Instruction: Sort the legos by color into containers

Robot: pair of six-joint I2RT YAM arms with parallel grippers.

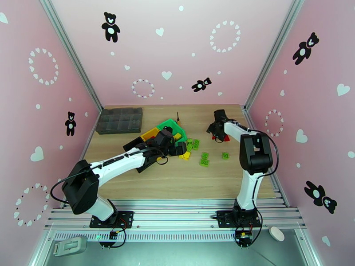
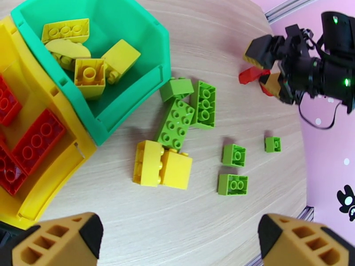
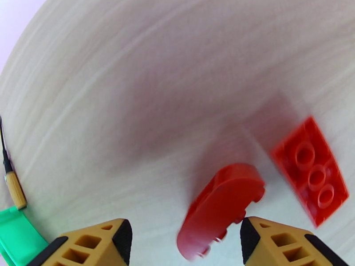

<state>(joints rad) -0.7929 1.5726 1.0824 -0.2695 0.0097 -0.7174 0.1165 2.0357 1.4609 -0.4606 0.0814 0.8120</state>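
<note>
Right wrist view: curved red brick [image 3: 222, 205] between the half-spread right gripper [image 3: 185, 233]; left wrist view: left gripper [image 2: 179, 227] wide, near yellow bricks [image 2: 162, 165]

Curved red lego [image 3: 220, 209] blurred; yellow container [image 2: 53, 182] cut by left edge.

The wooden table [image 1: 177, 182] carries a grey tray [image 1: 120, 120] and joined bins [image 1: 168, 123]. Loose green, yellow and red legos [image 2: 177, 123] lie beside them.

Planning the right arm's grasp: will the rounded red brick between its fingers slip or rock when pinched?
The rounded red brick looks like hard plastic, so probably stiff and light. Its smooth curved back may slip when pinched. Pushed, it could rock on that curve.
</note>
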